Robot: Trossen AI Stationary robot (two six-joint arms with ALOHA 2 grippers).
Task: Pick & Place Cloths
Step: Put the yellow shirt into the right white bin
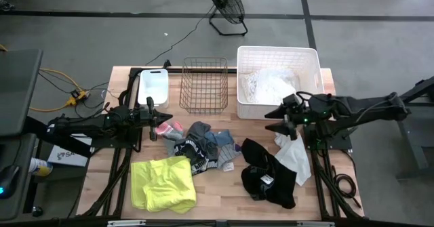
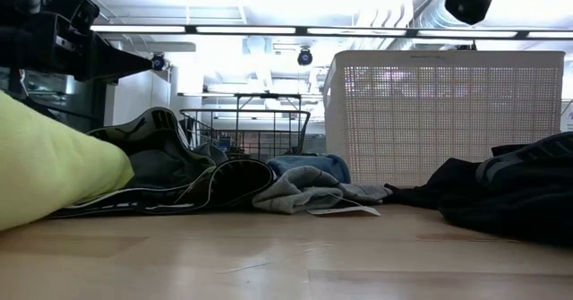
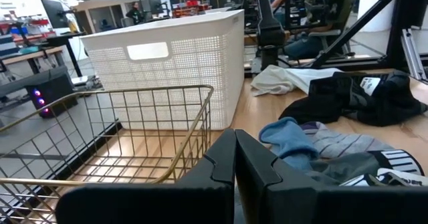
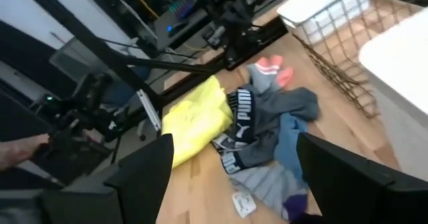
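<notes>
Cloths lie along the table's near half: a neon-yellow one (image 1: 163, 183), a grey-blue and black-and-white printed heap (image 1: 203, 146), a small pink piece (image 1: 168, 128), a black one (image 1: 268, 176) and a white one (image 1: 293, 156). More white cloth (image 1: 271, 85) lies inside the large white basket (image 1: 313, 64). My left gripper (image 3: 234, 164) is shut and level, beside the pink piece (image 1: 152, 118), touching nothing. My right gripper (image 4: 234, 184) hangs open and empty above the table (image 1: 272, 119), between the basket and the black cloth.
A copper wire basket (image 1: 203, 85) stands at the far middle, and a small white tub (image 1: 153, 86) to its left. Bare wood shows along the near edge (image 2: 286, 255). A floor fan (image 1: 227, 7) stands beyond the table.
</notes>
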